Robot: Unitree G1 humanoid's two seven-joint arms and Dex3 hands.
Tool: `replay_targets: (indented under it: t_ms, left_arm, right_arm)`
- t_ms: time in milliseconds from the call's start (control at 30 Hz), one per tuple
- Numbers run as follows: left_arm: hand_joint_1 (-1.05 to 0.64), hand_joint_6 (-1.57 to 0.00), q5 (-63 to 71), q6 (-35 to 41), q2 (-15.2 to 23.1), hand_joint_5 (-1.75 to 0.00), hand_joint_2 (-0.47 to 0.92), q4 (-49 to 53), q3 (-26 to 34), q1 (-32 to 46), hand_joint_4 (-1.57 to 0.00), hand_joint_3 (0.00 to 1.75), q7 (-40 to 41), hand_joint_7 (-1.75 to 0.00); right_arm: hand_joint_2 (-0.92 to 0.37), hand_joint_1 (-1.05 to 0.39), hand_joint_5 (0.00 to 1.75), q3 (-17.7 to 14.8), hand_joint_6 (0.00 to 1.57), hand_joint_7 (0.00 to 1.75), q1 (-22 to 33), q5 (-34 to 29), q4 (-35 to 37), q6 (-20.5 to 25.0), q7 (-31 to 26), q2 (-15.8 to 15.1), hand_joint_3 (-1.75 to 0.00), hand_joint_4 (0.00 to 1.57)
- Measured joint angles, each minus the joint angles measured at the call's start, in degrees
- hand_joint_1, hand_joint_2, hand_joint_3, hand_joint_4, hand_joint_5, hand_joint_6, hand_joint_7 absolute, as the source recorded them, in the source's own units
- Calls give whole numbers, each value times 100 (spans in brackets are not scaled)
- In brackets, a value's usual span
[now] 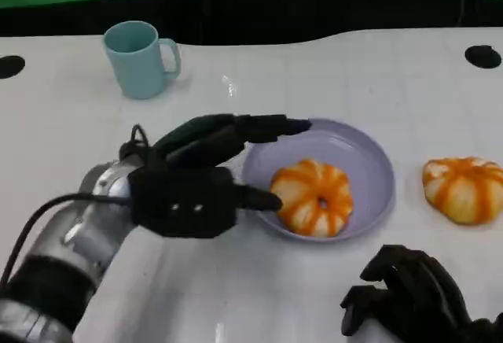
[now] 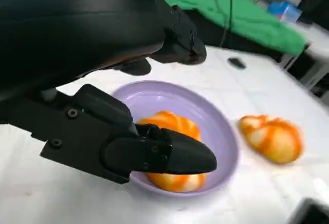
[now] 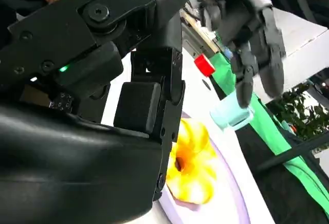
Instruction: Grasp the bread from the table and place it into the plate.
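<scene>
The round orange-and-white striped bread (image 1: 313, 197) lies in the shallow lilac plate (image 1: 369, 162), the left hand (image 1: 206, 176) at its nine o'clock, fingers spread and empty. The head view adds a second striped loaf (image 1: 465, 189) at the plate's three o'clock and the right hand (image 1: 413, 292) curled, empty, at five o'clock. The right wrist view shows a red block (image 3: 204, 65).

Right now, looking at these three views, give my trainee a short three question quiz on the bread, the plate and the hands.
1. True or false: one orange-striped round bread lies inside the shallow lavender plate.
2. What stands at the table's far left? A) light blue mug B) red bowl C) glass jar
3. Fill in: the black left hand, holding nothing, hovers by the plate's ____ rim.

Key: 1 true; 2 A; 3 left.
</scene>
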Motion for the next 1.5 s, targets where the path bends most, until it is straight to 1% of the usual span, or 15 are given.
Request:
replay_targets:
  t_ms: [33,67,133,233,267,300,400,500,567,600,700,867,1033,1200,1500]
  left_arm:
    - [-63,-47,-147,-66,-4,-102,92,-8,83,111,-22,36,-16,-34]
    - [-60,-38,-287,-120,-7,-114,92,-28,160,209,-19,36,-54,-56]
    - [-59,-33,-600,-265,-49,-120,92,-126,319,439,-18,36,-93,-68]
    - [-59,-31,-782,-343,-87,-122,92,-178,387,586,-17,36,-187,-73]
    - [-57,-38,-787,-344,-95,-134,92,-181,398,586,-24,36,-210,-86]
    - [-58,-40,-1021,-310,-120,-148,92,-255,476,653,-27,37,-341,-103]
    - [-64,-42,-2327,-14,-327,-165,92,-785,855,1170,-35,40,-968,-129]
    - [-68,-46,-3032,517,-421,-173,92,-1218,1101,1739,-43,38,-1305,-141]
    - [-68,-46,-3415,906,-490,-174,92,-1443,1239,2007,-44,38,-1460,-143]
    - [-68,-49,-3528,1043,-506,-174,92,-1543,1285,2087,-49,37,-1511,-147]
    - [-68,-54,-3881,1428,-612,-175,92,-1838,1462,2286,-70,37,-1604,-169]
    - [-73,-58,-4422,1973,-923,-175,92,-2165,1688,2945,-83,33,-1751,-174]
    - [-78,-66,-4917,2361,-1091,-175,92,-2211,1940,3146,-89,26,-1997,-173]
    - [-77,-68,-5384,2954,-1298,-175,92,-2201,2167,3387,-91,25,-2276,-170]
    - [-74,-68,-5475,3269,-1501,-175,92,-2170,2380,3608,-90,21,-2334,-174]
  right_arm:
    - [-72,-104,72,-2,157,35,-1,0,0,1,0,-2,-1,157]
    - [-73,-103,72,1,157,35,-2,-3,0,1,0,-4,-1,157]
    - [-73,-103,72,10,157,35,0,-19,-1,-2,-1,-5,-1,157]
    - [-73,-103,72,15,157,35,0,-34,-2,-10,-1,-6,-1,157]
    - [-72,-104,72,16,157,35,0,-35,-2,-11,-1,-6,-1,157]
    - [-72,-104,72,22,157,35,-7,-38,-2,-11,-1,-3,0,157]
    - [-72,-104,73,12,157,36,-6,-42,3,-19,-4,-5,0,157]
    - [-71,-105,73,9,157,36,-20,-41,20,-23,-3,-11,0,157]
    - [-71,-105,73,9,157,36,-30,-41,24,-25,-1,-12,0,157]
    - [-71,-104,73,14,157,36,-39,-41,24,-25,-1,-10,0,157]
    - [-72,-103,73,16,157,37,-57,-40,27,-29,4,-7,0,157]
    - [-71,-104,73,5,157,38,-53,-37,30,-24,5,-10,0,157]
    - [-70,-103,72,8,157,37,-55,-29,17,30,5,-10,0,157]
    - [-71,-103,71,4,157,37,-53,-25,10,46,6,-15,0,157]
    - [-72,-103,72,-10,157,37,-41,-22,-29,47,6,-51,-1,157]
